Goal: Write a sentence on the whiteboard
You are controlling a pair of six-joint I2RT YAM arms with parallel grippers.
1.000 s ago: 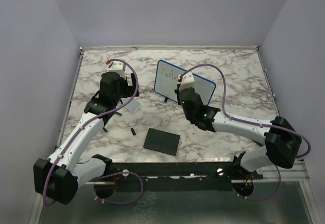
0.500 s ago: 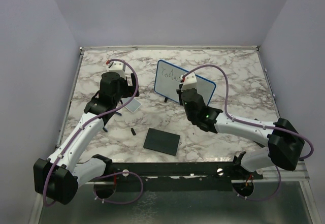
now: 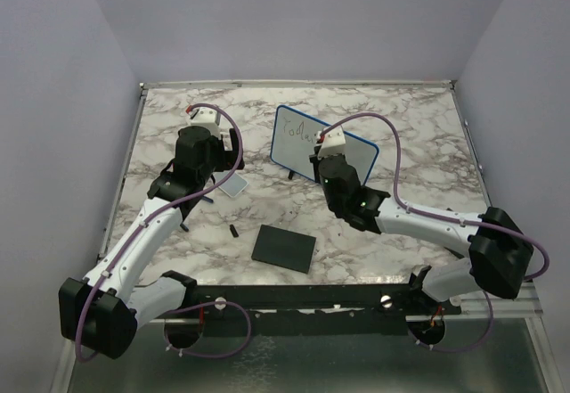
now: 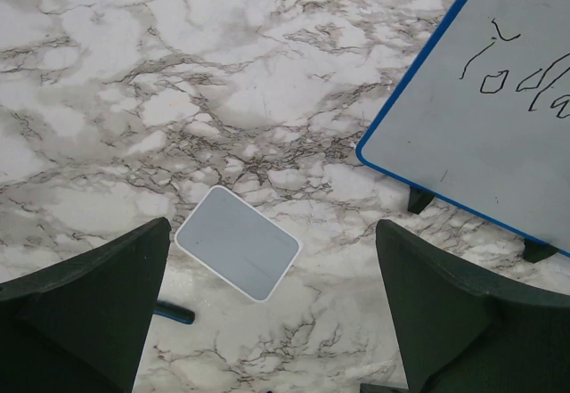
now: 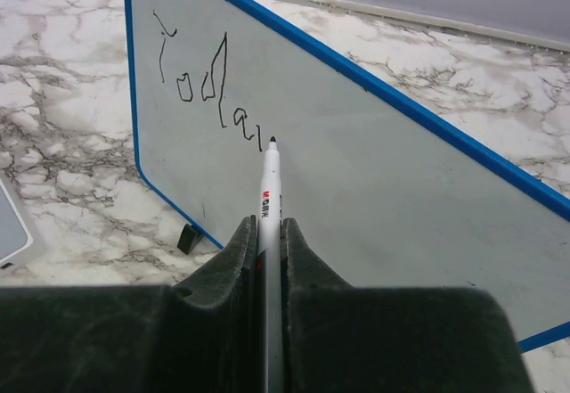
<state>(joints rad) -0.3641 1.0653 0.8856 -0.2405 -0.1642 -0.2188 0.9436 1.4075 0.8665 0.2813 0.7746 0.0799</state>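
Observation:
The whiteboard point(image 3: 289, 148) stands tilted on black feet at the table's middle back, blue-rimmed. It also shows in the left wrist view point(image 4: 499, 135) and the right wrist view point(image 5: 374, 179). The sentence point(image 5: 200, 90) reads roughly "Toda" plus a short stroke, in thin dark marker at the board's upper left point(image 4: 525, 77). My right gripper point(image 5: 270, 224) is shut on a white marker point(image 5: 270, 192). Its black tip is at the board's face, just right of the last stroke. In the top view the right gripper point(image 3: 322, 159) is right in front of the board. My left gripper point(image 4: 272, 233) is open and empty above the table, left of the board point(image 3: 218, 166).
A small pale grey tile point(image 4: 236, 253) point(image 3: 233, 186) lies under the left gripper. A black square pad point(image 3: 283, 248) lies near the front middle. A small black cap point(image 3: 233, 231) lies left of it. A short dark blue stick point(image 4: 174, 313) lies by the left finger.
My right gripper has shifted a little to the right along the board with the marker. The left arm has not moved.

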